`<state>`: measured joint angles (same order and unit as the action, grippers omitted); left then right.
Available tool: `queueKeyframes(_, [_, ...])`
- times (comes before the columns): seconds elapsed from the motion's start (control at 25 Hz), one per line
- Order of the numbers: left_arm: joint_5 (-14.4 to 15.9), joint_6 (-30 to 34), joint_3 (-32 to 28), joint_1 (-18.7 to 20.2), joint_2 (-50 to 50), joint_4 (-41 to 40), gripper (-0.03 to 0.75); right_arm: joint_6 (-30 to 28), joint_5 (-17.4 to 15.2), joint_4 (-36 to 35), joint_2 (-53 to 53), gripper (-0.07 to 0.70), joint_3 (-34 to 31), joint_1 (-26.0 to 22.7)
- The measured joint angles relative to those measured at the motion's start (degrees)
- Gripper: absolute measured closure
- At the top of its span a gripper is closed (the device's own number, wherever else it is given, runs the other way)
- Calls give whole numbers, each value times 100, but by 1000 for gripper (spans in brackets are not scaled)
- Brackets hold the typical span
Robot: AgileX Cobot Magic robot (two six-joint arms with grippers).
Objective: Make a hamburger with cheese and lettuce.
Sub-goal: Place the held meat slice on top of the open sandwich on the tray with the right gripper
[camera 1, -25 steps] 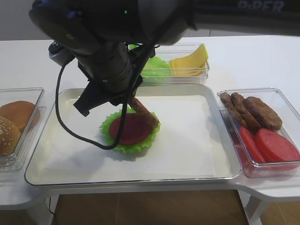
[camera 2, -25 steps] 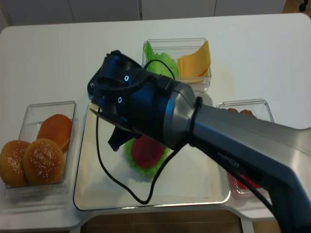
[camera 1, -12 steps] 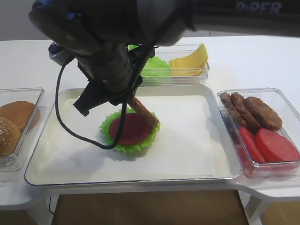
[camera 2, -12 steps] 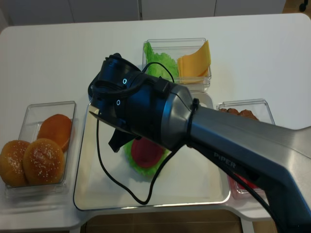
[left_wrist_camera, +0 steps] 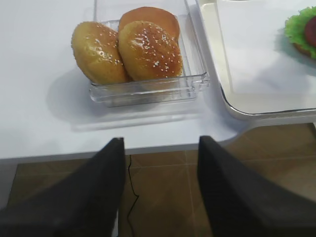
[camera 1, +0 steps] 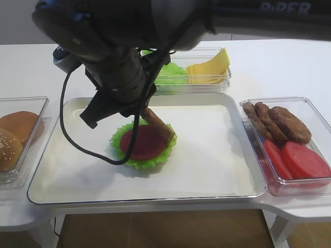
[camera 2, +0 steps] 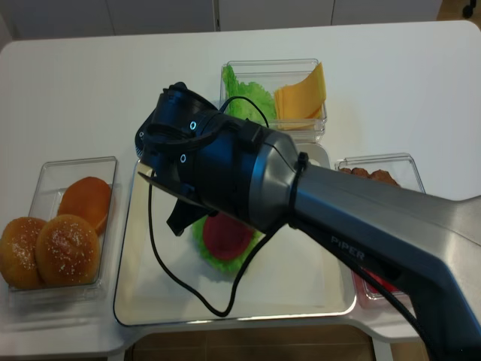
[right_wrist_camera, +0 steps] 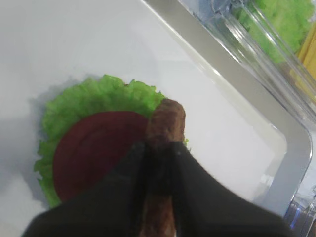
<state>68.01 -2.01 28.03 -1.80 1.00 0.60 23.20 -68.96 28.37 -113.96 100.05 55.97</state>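
- Patty (right_wrist_camera: 165,129) sits pinched on edge in the right tool (right_wrist_camera: 159,170), jaws narrow around it, its free end tipped down just above the far rim of the hamburger (camera 1: 144,144).
- Change over the last second is almost nothing: the patty hangs at the same tilt over the same spot, and the arm has barely shifted. I judge this a pause right before release, not a carry.
- Hamburger lies on the white tray (camera 1: 222,170), left of the tray's middle, as a frilly green lettuce (right_wrist_camera: 81,101) ring with a red tomato disc (right_wrist_camera: 94,153) on top. No cheese shows in the stack.
- Cheese (camera 1: 209,70) is in the clear box behind the tray, right compartment; spare lettuce fills the left one (camera 1: 170,75).
- More patties and tomato slices rest in the box (camera 1: 289,139) to the right of the tray; sesame buns (left_wrist_camera: 133,52) sit in the box to the left of it.
- Left tool (left_wrist_camera: 160,190) hangs off the desk edge, in front of the bun box, its jaws wide and holding nothing.
- Meaning for the task: the meat layer is about to go on, yet the patty is edge-on, so it may land tilted or roll off the tomato. Cheese and a top bun are not yet added.
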Motion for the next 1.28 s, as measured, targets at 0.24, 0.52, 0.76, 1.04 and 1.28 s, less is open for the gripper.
queueKeyframes(0.24, [0,0,0,0,0,0,358,0,11,-99,0,519,0,0])
queueKeyframes(0.52, [0,0,0,0,0,0,358,-10,11,-99,0,516,0,0])
queueKeyframes(0.76, [0,0,0,0,0,0,358,-31,11,-135,0,482,0,0])
queueKeyframes(1.04, [0,0,0,0,0,0,358,-31,11,-228,0,466,0,0])
queueKeyframes(1.28, [0,0,0,0,0,0,358,-50,35,-416,0,465,0,0])
